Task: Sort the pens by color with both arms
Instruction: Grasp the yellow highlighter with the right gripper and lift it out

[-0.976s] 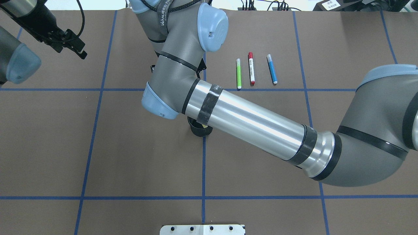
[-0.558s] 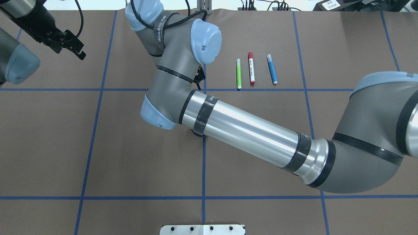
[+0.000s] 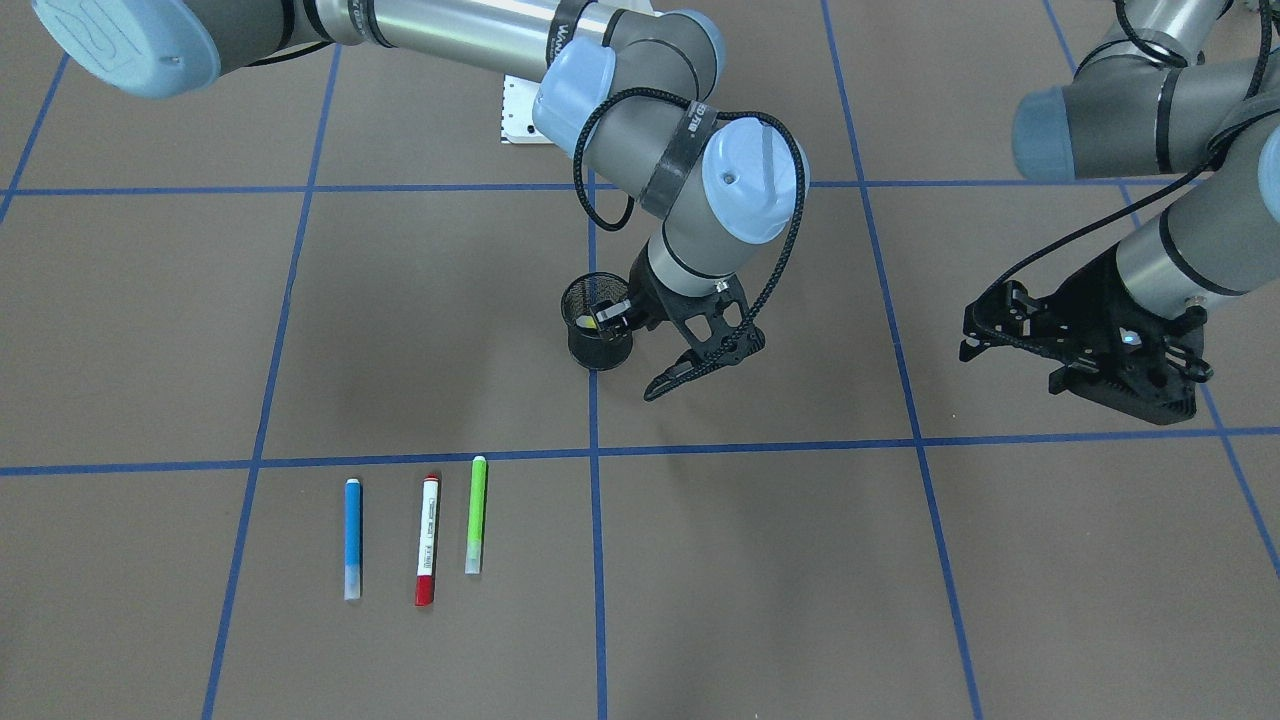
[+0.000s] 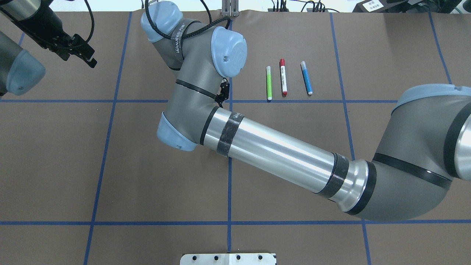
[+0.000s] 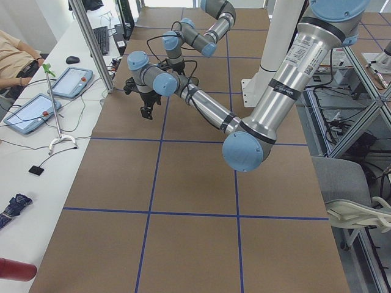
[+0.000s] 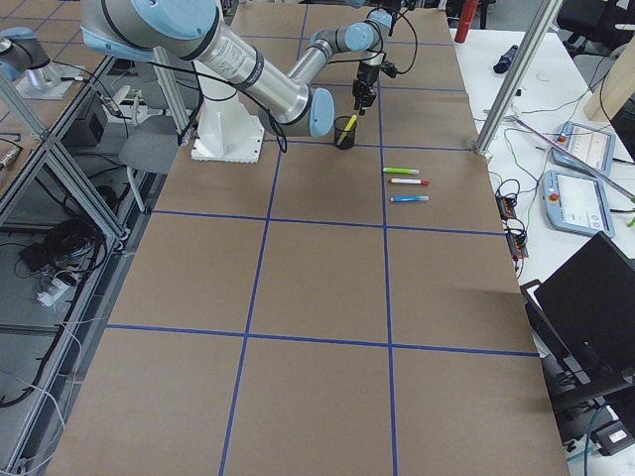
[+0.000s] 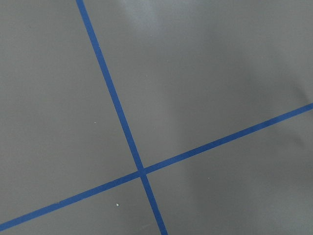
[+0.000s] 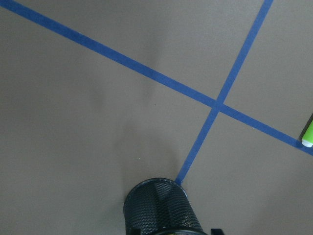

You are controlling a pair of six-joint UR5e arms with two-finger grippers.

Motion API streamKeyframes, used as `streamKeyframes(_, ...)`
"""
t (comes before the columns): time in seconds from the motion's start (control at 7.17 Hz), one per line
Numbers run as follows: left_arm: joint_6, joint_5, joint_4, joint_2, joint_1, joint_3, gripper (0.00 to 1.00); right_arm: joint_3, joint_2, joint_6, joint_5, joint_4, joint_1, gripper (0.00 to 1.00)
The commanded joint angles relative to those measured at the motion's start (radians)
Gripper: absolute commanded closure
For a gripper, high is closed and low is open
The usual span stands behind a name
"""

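The right fingers (image 3: 628, 355) are half open and closing, and hold nothing. One tip hangs over the rim of the black mesh cup (image 3: 590, 345); the other is at the cup's mouth too. The yellow pen (image 6: 347, 123) stands leaning inside the cup, right under that upper finger.

This looks like a grasp under way, so the sound move is to close on the yellow pen, keeping the near finger off the rim, since so light a cup would tip easily.

The green pen (image 3: 477, 515), the red-and-white pen (image 3: 428, 540) and the blue pen (image 3: 352, 538) lie side by side, apart from one another, well beyond the right fingertips on the far side of a blue tape line (image 3: 760, 447).

Nothing lies between the fingers and that row. The cable loop (image 3: 790, 240) at the wrist swings close to the cup, though.

The left fingers (image 3: 988, 320) look parted and empty, well off to the side.
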Motion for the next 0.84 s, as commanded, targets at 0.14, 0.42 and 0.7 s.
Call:
streamKeyframes(0.14,0.0,0.0,0.0,0.0,0.0,-0.004,0.01,-0.001,-0.015,-0.001,-0.002,-0.001,-0.014,0.58)
streamKeyframes(0.42,0.0,0.0,0.0,0.0,0.0,-0.005,0.01,-0.002,-0.022,-0.001,-0.004,-0.001,-0.014,0.63)
streamKeyframes(0.7,-0.002,0.0,0.0,-0.002,0.002,-0.005,0.01,-0.002,-0.025,-0.001,-0.002,-0.001,-0.014,0.67)
